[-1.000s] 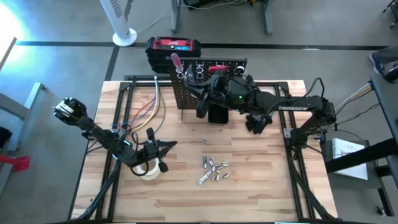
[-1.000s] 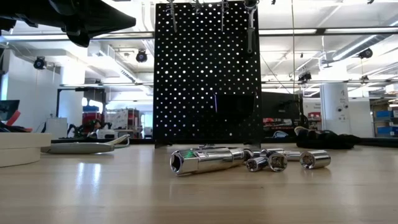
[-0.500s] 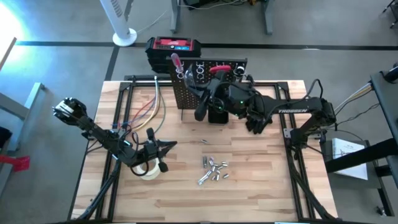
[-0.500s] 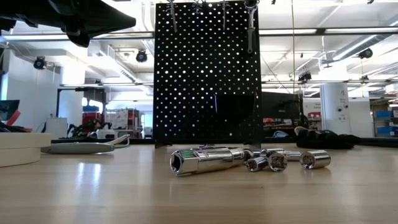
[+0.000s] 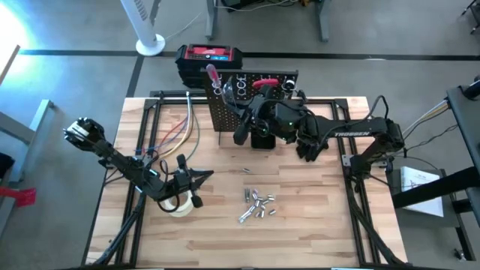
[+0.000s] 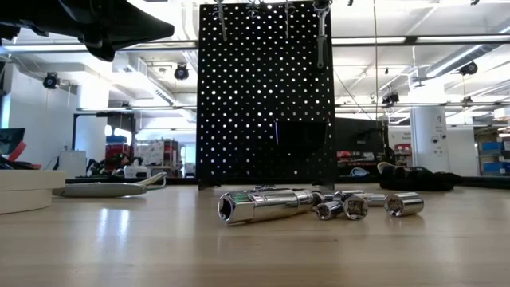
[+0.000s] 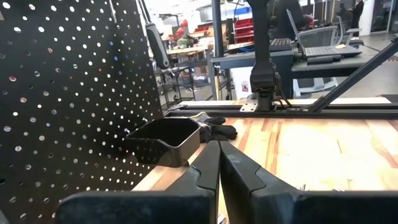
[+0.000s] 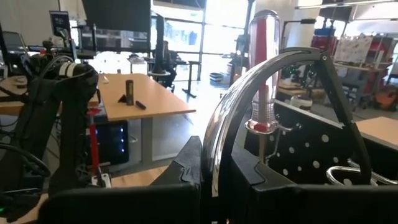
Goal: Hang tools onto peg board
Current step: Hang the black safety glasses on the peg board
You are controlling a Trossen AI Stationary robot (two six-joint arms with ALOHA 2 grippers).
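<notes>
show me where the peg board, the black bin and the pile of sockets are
peg board (image 6: 263,96), low view, middle of its perforated face
black bin (image 7: 163,140), left wrist view, its front wall
sockets (image 5: 257,205), high view, centre of the silvery pile

Showing two matte-black jointed arms, white lettering on the right forearm, a green light glowing near its wrist, seemingly.

My peg board (image 5: 238,105) is black, dotted all over with small holes. Silvery sockets (image 5: 258,205) shine on the pale wooden table (image 5: 315,217). Far back sits a red-and-black box (image 5: 210,57).
</notes>
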